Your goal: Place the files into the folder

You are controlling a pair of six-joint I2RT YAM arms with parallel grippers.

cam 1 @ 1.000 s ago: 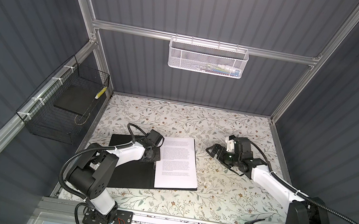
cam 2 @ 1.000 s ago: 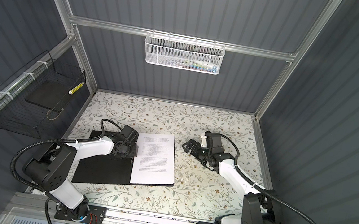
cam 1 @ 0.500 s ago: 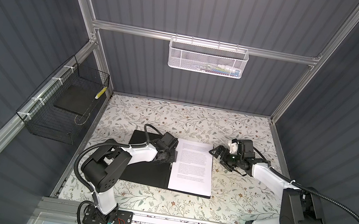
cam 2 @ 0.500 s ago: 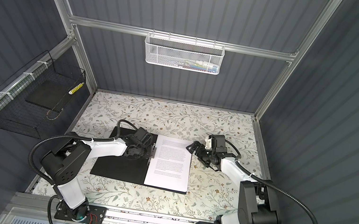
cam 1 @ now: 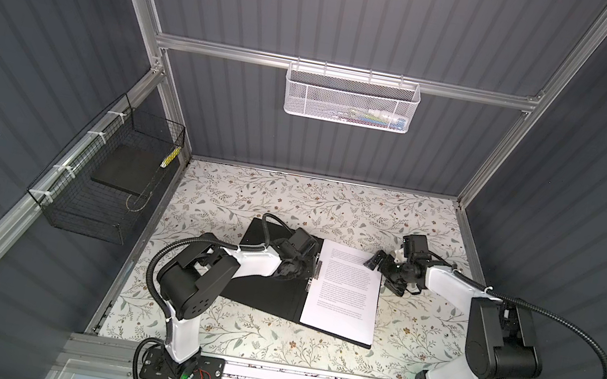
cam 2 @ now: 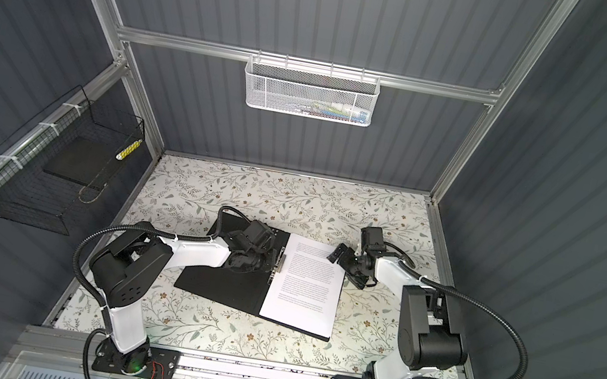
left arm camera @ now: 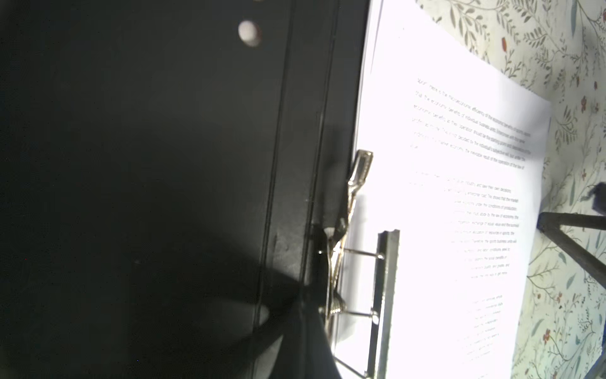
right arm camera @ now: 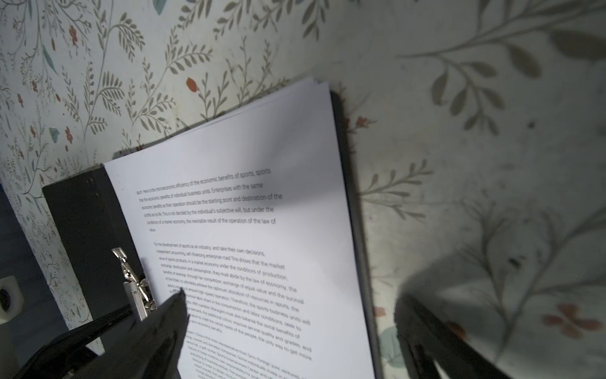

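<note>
So the open folder (cam 1: 267, 289) just got slid across the desk (cam 1: 292, 197) toward the right arm. The files (cam 1: 347, 291) rode along on its black inside, just beside the metal clip (cam 1: 316, 274). Left jaws are clenched right at that clip, can't tell if they're pinching anything. Right jaws have swung in closer, spread wide and empty, straddling the sheets' edge farthest from the clip. Looks to me like the paper's basically in, it just needs squaring up and clamping.
</note>
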